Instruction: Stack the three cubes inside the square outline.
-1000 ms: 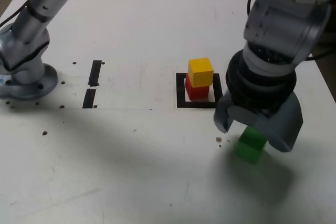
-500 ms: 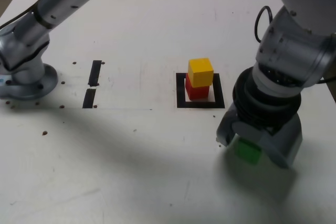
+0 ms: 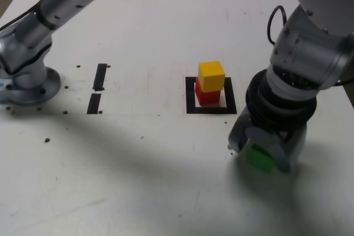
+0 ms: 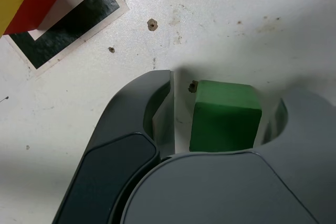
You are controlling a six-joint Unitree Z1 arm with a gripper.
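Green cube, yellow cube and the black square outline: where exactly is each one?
green cube (image 4: 224,115), wrist view, middle of its top face.
yellow cube (image 3: 212,73), exterior view, its top face.
square outline (image 3: 191,96), exterior view, the black border just right of the view's centre.

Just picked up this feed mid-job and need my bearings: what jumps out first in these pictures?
The big grey gripper at the exterior view's lower right, planted on the white table, straddles the green cube; the wrist view shows a gap on at least one side. Next is the yellow cube stacked on the red cube inside the square outline mid-table.
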